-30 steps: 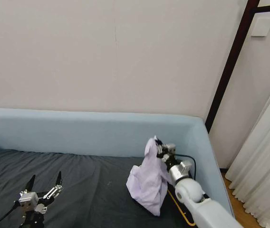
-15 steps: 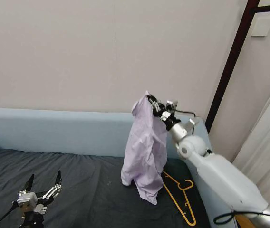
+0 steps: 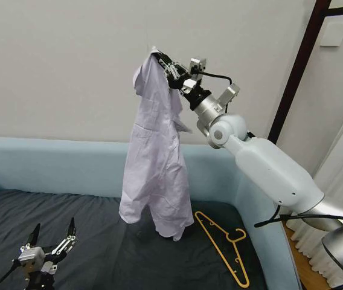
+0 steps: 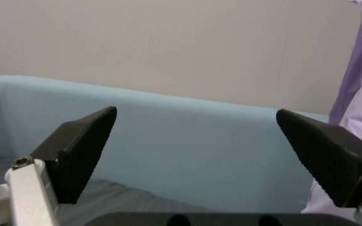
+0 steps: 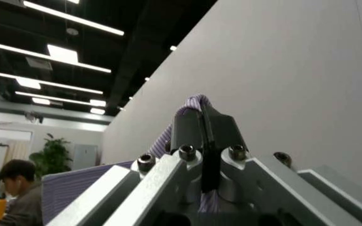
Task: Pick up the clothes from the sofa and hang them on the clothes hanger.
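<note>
A pale lilac shirt [image 3: 156, 163] hangs full length in front of the wall, its hem just above the dark sofa seat [image 3: 99, 241]. My right gripper [image 3: 166, 65] is shut on the shirt's top, high above the sofa's light blue backrest [image 3: 69, 166]; the right wrist view shows its fingers [image 5: 201, 125] pinched on lilac cloth [image 5: 193, 100]. A yellow clothes hanger [image 3: 223, 244] lies flat on the seat, right of the shirt. My left gripper [image 3: 48, 243] is open, low over the seat's near left. Its black fingers [image 4: 83, 148] are spread wide, with the shirt [image 4: 357, 108] beyond.
The sofa's right armrest [image 3: 259, 229] rises beside the hanger. A dark door frame [image 3: 292, 78] and a white curtain [image 3: 340, 199] stand to the right. The seat's left and middle offer free room.
My right gripper has lifted the shirt from a heap on the seat up and to the left, so it now hangs stretched out. The hanger under it came into view. The left gripper stayed about where it was.
</note>
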You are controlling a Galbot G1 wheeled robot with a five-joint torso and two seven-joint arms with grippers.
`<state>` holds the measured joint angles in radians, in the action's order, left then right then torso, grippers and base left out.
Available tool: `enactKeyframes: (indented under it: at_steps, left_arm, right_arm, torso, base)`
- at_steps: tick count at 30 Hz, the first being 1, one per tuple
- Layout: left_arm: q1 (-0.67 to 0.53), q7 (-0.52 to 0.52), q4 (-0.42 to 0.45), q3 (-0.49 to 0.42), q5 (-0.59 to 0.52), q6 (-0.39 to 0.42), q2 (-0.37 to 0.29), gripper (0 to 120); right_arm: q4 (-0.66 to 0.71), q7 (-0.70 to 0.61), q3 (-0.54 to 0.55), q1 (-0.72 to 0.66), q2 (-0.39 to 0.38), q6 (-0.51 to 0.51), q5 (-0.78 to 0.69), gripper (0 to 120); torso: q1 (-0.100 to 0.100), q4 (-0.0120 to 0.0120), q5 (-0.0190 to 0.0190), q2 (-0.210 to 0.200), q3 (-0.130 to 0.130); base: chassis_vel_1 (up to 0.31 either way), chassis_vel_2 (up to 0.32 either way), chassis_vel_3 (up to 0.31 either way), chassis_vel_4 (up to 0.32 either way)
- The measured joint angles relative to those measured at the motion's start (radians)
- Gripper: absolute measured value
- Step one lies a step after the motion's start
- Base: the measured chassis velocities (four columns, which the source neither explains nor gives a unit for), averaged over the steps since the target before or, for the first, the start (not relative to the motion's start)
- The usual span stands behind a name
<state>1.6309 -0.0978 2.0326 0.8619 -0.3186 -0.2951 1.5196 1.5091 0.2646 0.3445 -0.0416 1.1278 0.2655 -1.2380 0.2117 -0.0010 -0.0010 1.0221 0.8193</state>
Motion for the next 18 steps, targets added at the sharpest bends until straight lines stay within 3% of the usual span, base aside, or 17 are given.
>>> enactKeyframes:
  at_steps: [2,6,8,12,13,15,18]
  left_arm:
    - [0.0,0.0,-0.005,0.0,0.003,-0.002,0.002,100]
    - [-0.005,0.0,-0.018,-0.012,0.022,-0.01,0.012,100]
    - [-0.006,0.0,-0.019,-0.015,0.027,-0.01,0.014,100]
    - [-0.015,0.0,-0.026,-0.035,0.049,-0.01,0.021,100]
    - [-0.015,0.0,-0.026,-0.035,0.049,-0.01,0.021,100]
    - [-0.019,0.0,-0.029,-0.046,0.059,-0.008,0.024,100]
    - [-0.02,0.0,-0.031,-0.058,0.066,-0.007,0.027,100]
  right_arm:
    - [0.027,0.0,-0.004,0.045,-0.016,-0.001,-0.005,0]
    - [0.08,0.044,-0.02,0.333,-0.132,0.006,0.064,0]
    - [0.069,0.053,-0.026,0.387,-0.148,0.009,0.087,0]
    - [-0.079,0.055,-0.078,0.641,-0.172,0.032,0.281,0]
    - [-0.079,0.055,-0.078,0.641,-0.172,0.032,0.281,0]
    - [-0.157,-0.013,-0.108,0.706,-0.159,0.01,0.422,0]
    - [-0.249,-0.142,-0.147,0.754,-0.135,-0.057,0.608,2]
  torso:
    - [0.0,0.0,0.0003,0.0,0.0]
    - [0.0,-0.0005,0.0005,0.0,0.0]
    - [0.0,-0.0006,0.0009,0.0,0.0]
    - [0.0,-0.0011,0.0008,0.0,0.0]
    - [0.0,-0.0011,0.0008,0.0,0.0]
    - [0.0,0.0,0.0009,0.0,0.0]
    - [0.0,-0.0002,0.0007,0.0,0.0]
  base:
    - [0.0,0.0,0.0,0.0]
    - [0.0,0.0,0.0,0.0]
    - [0.0,0.0,0.0,0.0]
    - [0.0,0.0,0.0,0.0]
    - [0.0,0.0,0.0,0.0]
    - [0.0,0.0,0.0,0.0]
    - [0.0,0.0,0.0,0.0]
